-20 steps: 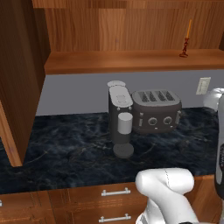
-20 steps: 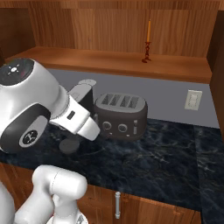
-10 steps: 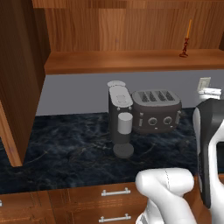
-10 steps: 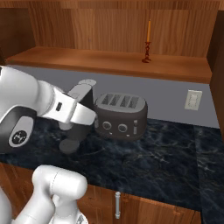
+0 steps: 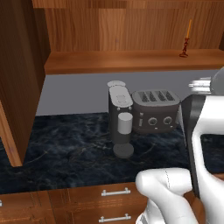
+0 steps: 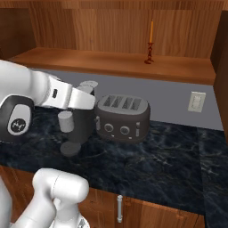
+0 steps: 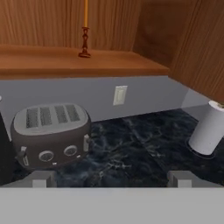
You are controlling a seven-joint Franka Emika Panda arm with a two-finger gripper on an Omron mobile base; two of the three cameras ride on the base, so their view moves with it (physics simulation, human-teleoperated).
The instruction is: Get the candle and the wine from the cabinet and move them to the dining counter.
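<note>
A thin orange taper candle in a small dark red holder stands upright on the wooden shelf of the open reddish-brown wooden wall cabinet. In the left base view it sits toward two o'clock, near the shelf's right end. In the right base view the candle stands at about one o'clock, and in the hand view it rises at eleven o'clock.

Below the shelf runs a black, white-veined marble countertop. On it, a dark grey four-slot toaster sits just beside a dark coffee machine with a grey cup-shaped part on its front. A white wall socket plate is fixed to the grey back wall at three o'clock from the toaster. In the hand view a white roll of paper towel stands upright on the countertop at three o'clock.

The white robot arm reaches over the countertop. Its gripper is spread wide and holds nothing, with its two finger tips well apart at six o'clock in the hand view.
</note>
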